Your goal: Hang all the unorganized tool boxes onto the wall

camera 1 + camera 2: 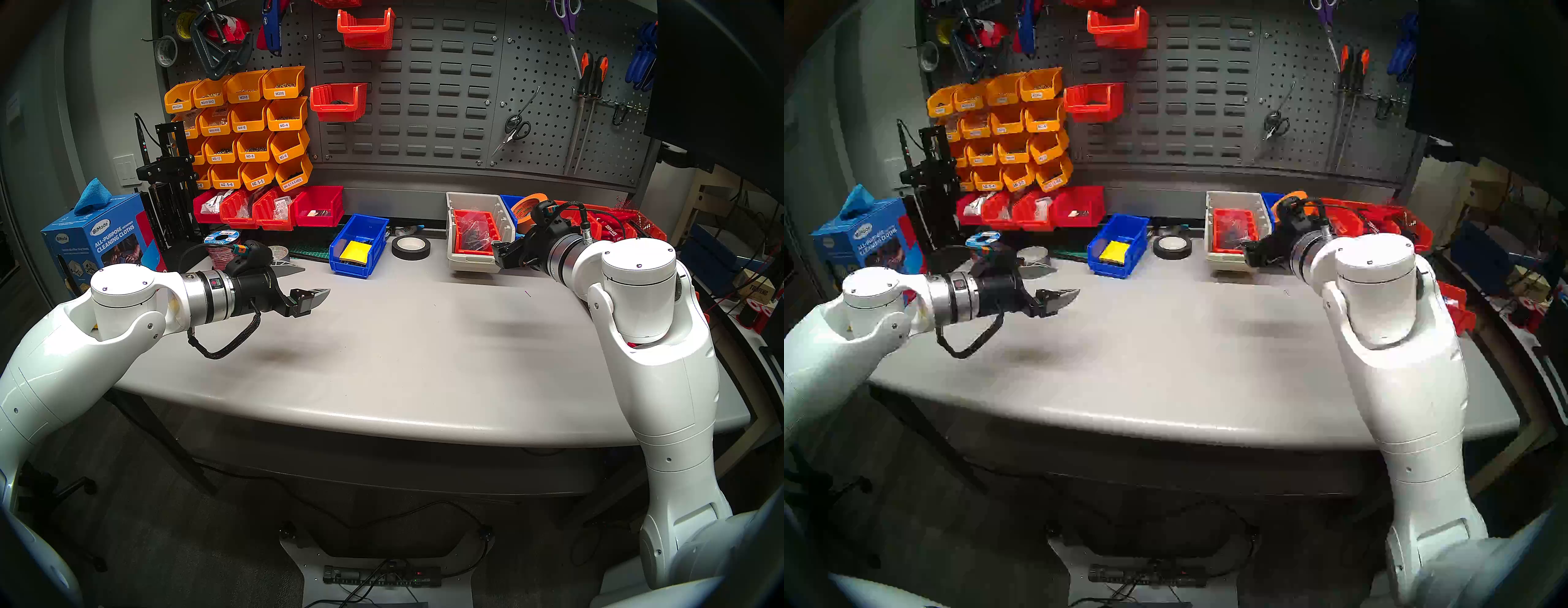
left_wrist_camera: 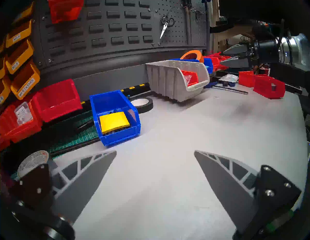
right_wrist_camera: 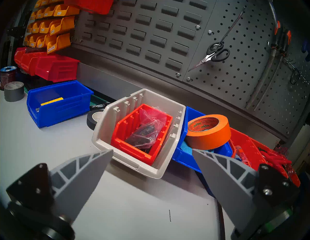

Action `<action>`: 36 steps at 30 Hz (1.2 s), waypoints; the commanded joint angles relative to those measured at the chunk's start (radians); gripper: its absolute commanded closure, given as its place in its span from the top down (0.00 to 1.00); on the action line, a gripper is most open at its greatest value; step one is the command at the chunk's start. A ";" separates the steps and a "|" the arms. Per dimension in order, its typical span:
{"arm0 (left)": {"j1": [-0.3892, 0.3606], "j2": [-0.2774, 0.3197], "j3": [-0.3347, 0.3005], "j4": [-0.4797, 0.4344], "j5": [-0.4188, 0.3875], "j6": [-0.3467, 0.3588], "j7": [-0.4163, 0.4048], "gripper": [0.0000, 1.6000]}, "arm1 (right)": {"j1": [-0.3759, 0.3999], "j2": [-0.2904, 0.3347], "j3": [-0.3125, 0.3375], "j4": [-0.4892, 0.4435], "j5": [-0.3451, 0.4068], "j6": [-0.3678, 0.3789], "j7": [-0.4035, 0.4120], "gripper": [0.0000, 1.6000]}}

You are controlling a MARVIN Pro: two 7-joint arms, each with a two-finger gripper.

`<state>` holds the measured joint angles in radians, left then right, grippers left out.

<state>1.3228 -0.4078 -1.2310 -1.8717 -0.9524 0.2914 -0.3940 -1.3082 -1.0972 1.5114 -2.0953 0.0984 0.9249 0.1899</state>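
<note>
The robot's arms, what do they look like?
Glossy white rounded arms, silver wrist rings, then black hands. Each pincer, the left pincer and the right pincer, has two grey pointed fingers with triangle cut-outs. A black braided cable loops under the left wrist.

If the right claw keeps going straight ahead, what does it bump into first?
Most likely the beige bin with the small red bin inside; the open right gripper points at its near rim, though depth is hard to judge.

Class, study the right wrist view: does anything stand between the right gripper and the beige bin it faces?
Nothing visible does. The right gripper is open, and only bare table top lies between its fingers and the beige bin. The bin holds a smaller red bin, and a blue bin sits against its right side.
</note>
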 commanded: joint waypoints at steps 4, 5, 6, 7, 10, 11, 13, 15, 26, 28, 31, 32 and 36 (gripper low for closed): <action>-0.011 0.003 -0.014 -0.003 -0.002 -0.010 0.005 1.00 | 0.013 -0.002 0.002 -0.010 0.003 -0.002 0.002 1.00; -0.011 0.003 -0.014 -0.003 -0.002 -0.010 0.005 1.00 | 0.013 -0.002 0.002 -0.010 0.003 -0.002 0.002 1.00; -0.011 0.003 -0.014 -0.003 -0.002 -0.010 0.005 1.00 | 0.013 -0.002 0.002 -0.010 0.003 -0.002 0.002 1.00; -0.011 0.003 -0.014 -0.003 -0.002 -0.010 0.005 1.00 | 0.013 -0.002 0.002 -0.010 0.003 -0.002 0.002 1.00; -0.011 0.004 -0.013 -0.003 -0.002 -0.011 0.005 1.00 | 0.013 -0.002 0.002 -0.010 0.003 -0.002 0.002 1.00; -0.011 0.004 -0.013 -0.003 -0.003 -0.011 0.005 1.00 | 0.013 -0.002 0.002 -0.010 0.003 -0.002 0.002 1.00; -0.011 0.004 -0.013 -0.003 -0.003 -0.011 0.005 1.00 | 0.013 -0.002 0.002 -0.010 0.003 -0.002 0.002 1.00; -0.013 -0.014 -0.015 -0.006 0.004 0.000 0.066 1.00 | 0.013 -0.002 0.002 -0.010 0.003 -0.002 0.002 1.00; -0.133 -0.174 0.061 0.015 -0.037 0.066 0.280 1.00 | 0.012 -0.002 0.002 -0.010 0.002 -0.003 0.001 1.00; -0.162 -0.214 0.081 0.011 -0.027 0.081 0.325 1.00 | 0.012 -0.002 0.002 -0.010 0.002 -0.003 0.001 1.00; -0.177 -0.231 0.110 -0.006 -0.029 0.084 0.370 1.00 | 0.012 -0.002 0.002 -0.009 0.002 -0.003 0.001 1.00; -0.198 -0.255 0.127 -0.002 -0.023 0.093 0.383 1.00 | 0.011 -0.002 0.002 -0.009 0.002 -0.003 0.001 1.00; -0.242 -0.310 0.172 -0.001 -0.011 0.115 0.444 1.00 | 0.011 -0.002 0.002 -0.010 0.002 -0.003 0.001 1.00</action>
<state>1.1996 -0.5992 -1.1048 -1.8624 -0.9809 0.3900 -0.0283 -1.3085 -1.0972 1.5114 -2.0953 0.0984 0.9249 0.1899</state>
